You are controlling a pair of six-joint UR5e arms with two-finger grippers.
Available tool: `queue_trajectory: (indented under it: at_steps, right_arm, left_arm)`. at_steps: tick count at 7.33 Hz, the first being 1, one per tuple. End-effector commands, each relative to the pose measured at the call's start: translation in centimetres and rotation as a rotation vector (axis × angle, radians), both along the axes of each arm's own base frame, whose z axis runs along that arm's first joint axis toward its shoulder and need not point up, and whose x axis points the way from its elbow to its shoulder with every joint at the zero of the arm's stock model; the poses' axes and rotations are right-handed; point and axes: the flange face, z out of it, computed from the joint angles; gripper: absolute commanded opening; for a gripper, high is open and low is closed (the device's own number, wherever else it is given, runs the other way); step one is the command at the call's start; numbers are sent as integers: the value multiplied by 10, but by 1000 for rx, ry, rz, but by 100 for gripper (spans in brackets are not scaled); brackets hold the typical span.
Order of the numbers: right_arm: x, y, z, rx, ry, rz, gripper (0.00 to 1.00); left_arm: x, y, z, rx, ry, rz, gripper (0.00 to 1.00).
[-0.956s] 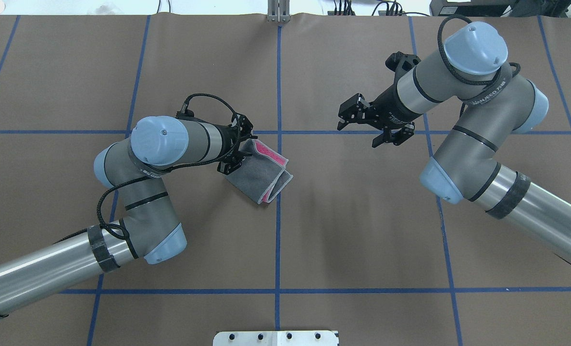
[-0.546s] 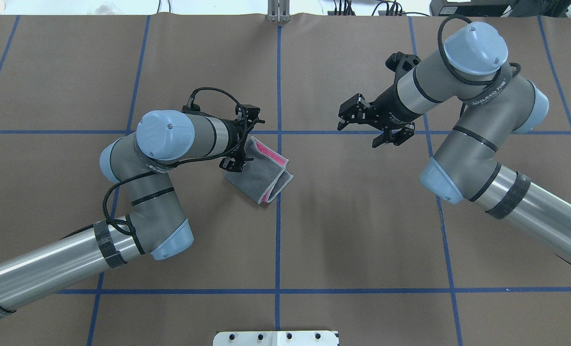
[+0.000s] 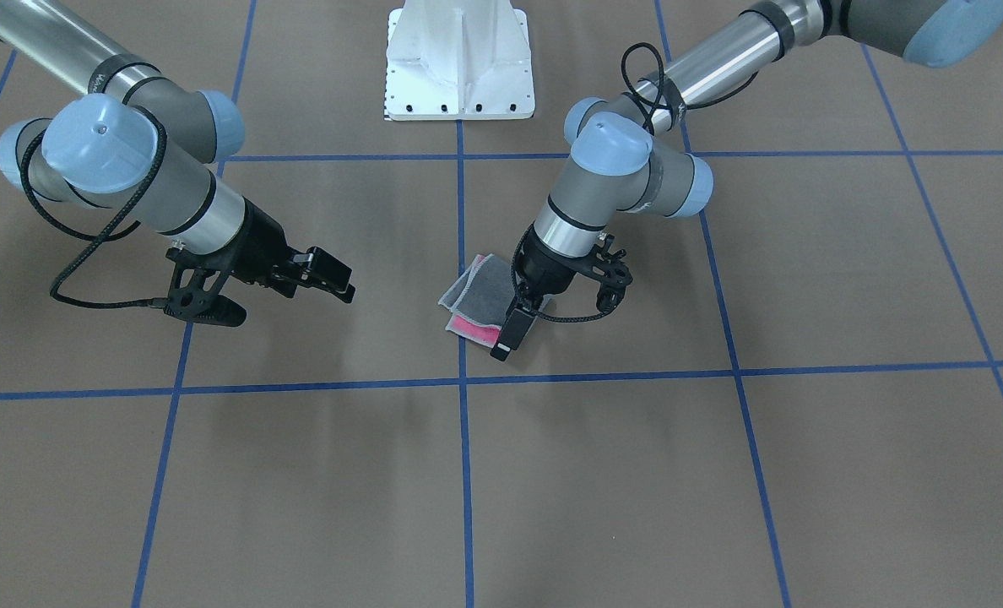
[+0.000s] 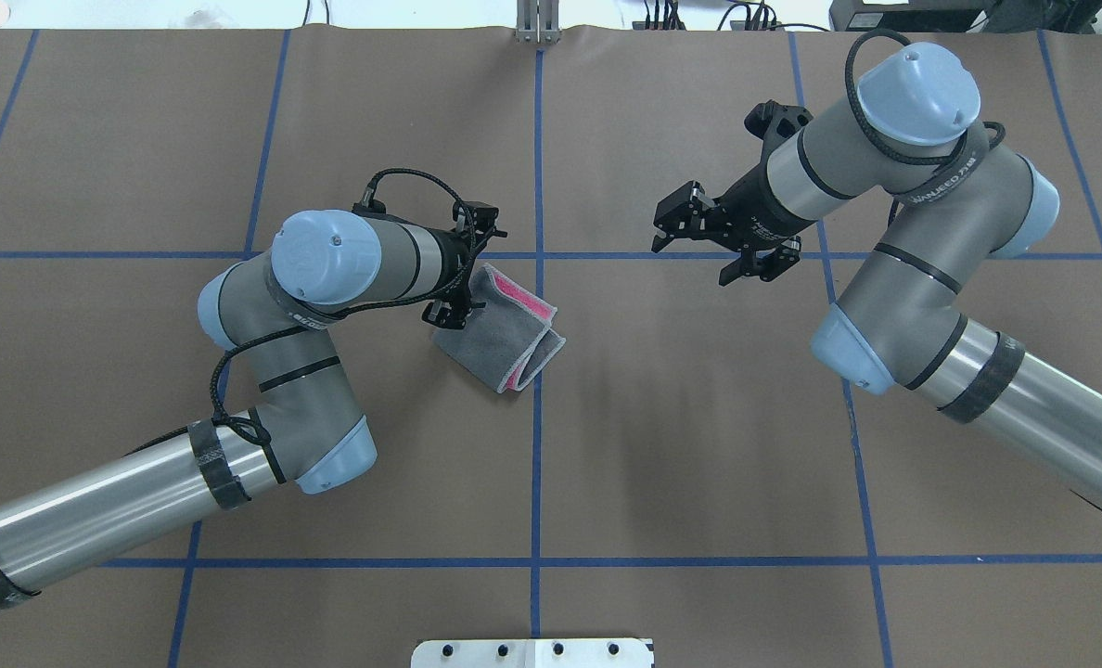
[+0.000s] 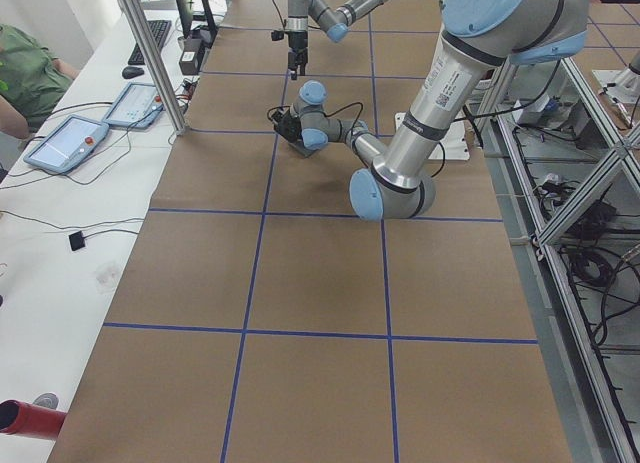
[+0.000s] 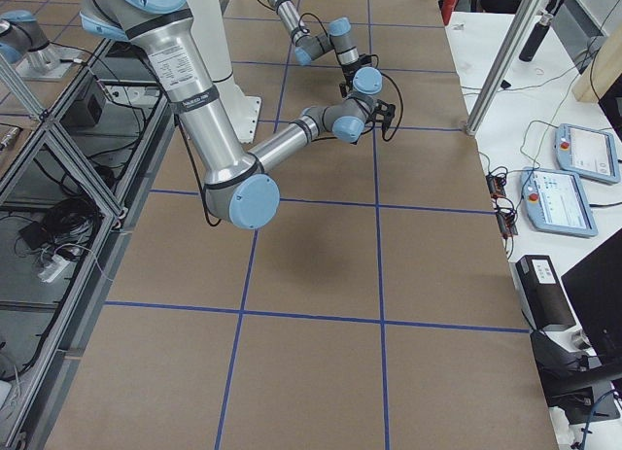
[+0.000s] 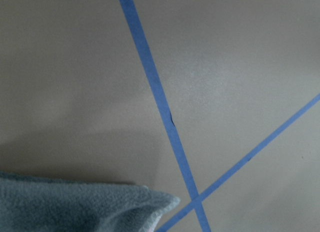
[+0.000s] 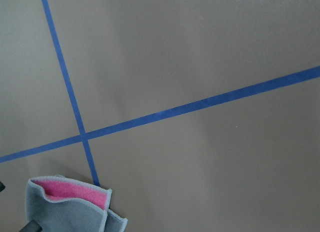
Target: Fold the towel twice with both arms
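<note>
The folded towel [image 4: 505, 336] lay on the desk [image 4: 699, 445]. The left fingers [image 3: 506, 331] hung at its edge, spacing unclear. The right fingers [image 3: 333, 268], apart, were well away.

The folded pink-and-grey terry towel [image 4: 505, 339] lies on the brown paper-covered desk [image 4: 699, 445], just on the robot's left of the centre tape line [image 4: 536, 464]. The left arm's black claw [image 4: 451, 314] stands at its left edge; the right arm's black claw [image 4: 662, 227] hangs well apart to the right.

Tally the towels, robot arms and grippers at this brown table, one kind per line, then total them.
Towel: 1
Robot arms: 2, the left arm and the right arm
Grippers: 2, the left gripper and the right gripper
Total: 5
</note>
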Motion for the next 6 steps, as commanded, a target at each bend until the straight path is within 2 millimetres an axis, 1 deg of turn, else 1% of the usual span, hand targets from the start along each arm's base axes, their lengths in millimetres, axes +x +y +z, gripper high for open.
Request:
queue_trajectory:
  at_steps: [1, 2, 4, 6]
  right_arm:
    - [0, 0, 1, 0, 2, -1, 100]
    - [0, 0, 1, 0, 2, -1, 100]
    - [0, 0, 2, -1, 3, -1, 100]
    - [0, -1, 3, 6, 5, -1, 100]
  left_arm:
    - [12, -15, 1, 0, -12, -28, 100]
    - [5, -24, 2, -1, -14, -43, 100]
    - [-6, -44, 17, -6, -44, -66, 100]
    - [-6, -46, 18, -3, -48, -62, 100]
